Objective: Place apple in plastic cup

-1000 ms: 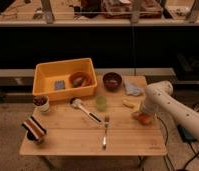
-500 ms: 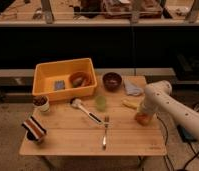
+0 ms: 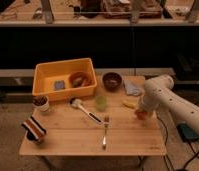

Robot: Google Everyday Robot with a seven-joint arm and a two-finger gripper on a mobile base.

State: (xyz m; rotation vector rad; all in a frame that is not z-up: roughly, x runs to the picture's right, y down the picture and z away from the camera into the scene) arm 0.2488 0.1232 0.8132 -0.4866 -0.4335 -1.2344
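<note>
The apple (image 3: pixel 141 115) is a small orange-red fruit held in my gripper, just above the wooden table (image 3: pixel 68 135) near its right edge. My gripper (image 3: pixel 141 111) is at the end of the white arm, closed on the apple, and partly hides it. The plastic cup (image 3: pixel 100 103) is a pale-green tumbler standing upright in the middle of the table, a good way left of the apple and the gripper.
A yellow bin (image 3: pixel 64 78) holds a brown bowl and a blue item at back left. A dark brown bowl (image 3: pixel 112 80), a bluish cloth (image 3: pixel 132 89), a banana (image 3: pixel 128 104), a white brush (image 3: pixel 85 110), a fork (image 3: pixel 105 132), a white cup (image 3: pixel 41 103) and a striped object (image 3: pixel 34 129) lie around.
</note>
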